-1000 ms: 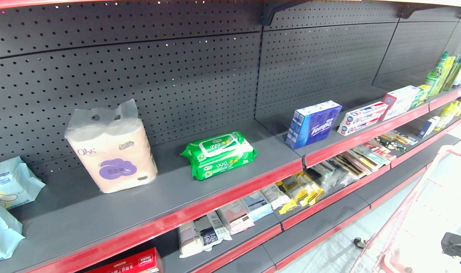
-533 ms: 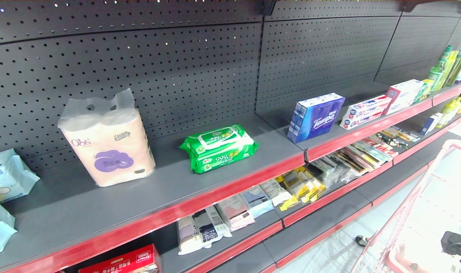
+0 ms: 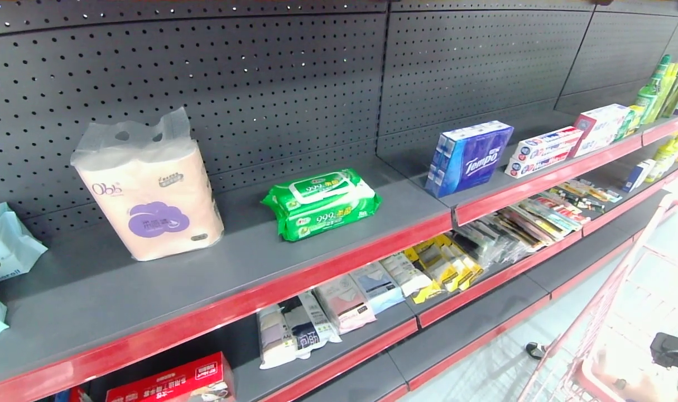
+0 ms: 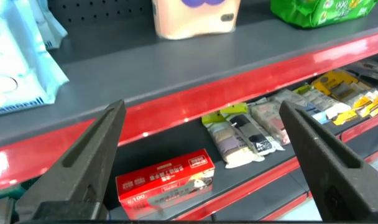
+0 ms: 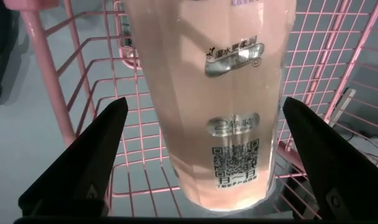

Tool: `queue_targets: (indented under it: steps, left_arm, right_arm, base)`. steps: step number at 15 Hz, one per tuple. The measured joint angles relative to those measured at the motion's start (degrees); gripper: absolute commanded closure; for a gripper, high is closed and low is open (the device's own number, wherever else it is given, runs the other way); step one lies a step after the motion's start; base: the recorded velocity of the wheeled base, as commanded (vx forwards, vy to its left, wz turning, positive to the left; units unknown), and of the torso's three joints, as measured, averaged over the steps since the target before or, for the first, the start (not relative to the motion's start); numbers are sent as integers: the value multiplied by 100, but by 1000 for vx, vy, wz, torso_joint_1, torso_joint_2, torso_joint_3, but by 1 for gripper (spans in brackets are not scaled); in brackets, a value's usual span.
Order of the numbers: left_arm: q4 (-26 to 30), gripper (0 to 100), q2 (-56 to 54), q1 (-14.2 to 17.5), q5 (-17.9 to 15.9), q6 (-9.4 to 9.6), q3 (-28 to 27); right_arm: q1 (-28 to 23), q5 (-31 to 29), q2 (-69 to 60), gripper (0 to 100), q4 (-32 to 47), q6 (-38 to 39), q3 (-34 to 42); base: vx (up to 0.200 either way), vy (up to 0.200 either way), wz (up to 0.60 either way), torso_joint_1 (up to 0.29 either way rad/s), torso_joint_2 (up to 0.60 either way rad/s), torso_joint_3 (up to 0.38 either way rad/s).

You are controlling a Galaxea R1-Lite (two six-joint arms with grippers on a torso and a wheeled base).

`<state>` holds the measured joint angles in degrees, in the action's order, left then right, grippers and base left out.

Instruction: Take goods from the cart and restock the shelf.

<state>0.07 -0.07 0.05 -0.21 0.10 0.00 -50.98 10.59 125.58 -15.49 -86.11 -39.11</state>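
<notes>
Backdrop: Dark pegboard [image 3: 260, 84] backed a grey shelf [image 3: 249, 245] with red front edges.
Cart: pink wire cart [image 3: 612, 312] stood beside the shelf on the robot's right; its mesh [image 5: 71, 93] lay around and beyond the right claw.
Right claw [image 5: 205, 99]: fingers were spread wide, one on each side of the pink pack; I could not tell whether the pads touched it.
Pink pack [image 5: 220, 124]: inside the cart, directly between the right claw's fingers, filling most of the gap.
Left claw [image 4: 201, 104]: fingers were spread wide with nothing held, facing the shelf's red edge.
Red box [image 4: 165, 180]: ahead of the left claw, on the deck under the top one, apart from both fingers.
Packets [image 4: 242, 134]: just beside the red box, on the same lower deck.
Rolls [image 4: 195, 15]: farther ahead of the left claw, upright on the top deck.
Wipes [image 4: 319, 12]: green, lying flat on the top deck, near the rolls but apart from them.
Pale blue packs [image 4: 18, 56]: on the top deck at the rolls' other side.
Blue tissues [image 3: 472, 156]: on the next shelf bay, well apart from both claws.
Toothpaste boxes [image 3: 545, 149]: just beside the blue tissues.
Bottles [image 3: 659, 84]: green, at the shelf's far right end.
</notes>
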Motion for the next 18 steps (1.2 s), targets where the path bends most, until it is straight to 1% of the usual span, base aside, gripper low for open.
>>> queue_targets:
  steps: [3, 7, 10, 13, 15, 18]
  left_arm:
    - [-7, 0, 0, 2, -4, 0, 0]
    - [-7, 0, 0, 2, -4, 0, 0]
    - [-7, 0, 0, 2, -1, 0, 0]
    - [-7, 0, 0, 5, -1, 0, 0]
    - [-7, 0, 0, 0, 0, 0, 0]
    - [-7, 0, 0, 2, 0, 0, 0]
  right_arm:
    - [13, 122, 157, 0, -5, 12, -205]
    - [195, 201, 246, 0, -5, 45, -308]
    - [584, 223, 273, 0, -2, 302, -361]
    - [906, 112, 354, 0, -2, 575, -521]
    - [980, 79, 430, 0, -5, 571, -575]
    - [958, 76, 502, 0, -5, 567, -638]
  base:
    - [0, 0, 0, -7, 17, 14]
    - [0, 0, 0, 0, 0, 0]
    - [0, 0, 0, 0, 0, 0]
    - [0, 0, 0, 0, 0, 0]
    - [0, 0, 0, 0, 0, 0]
    - [0, 0, 0, 0, 0, 0]
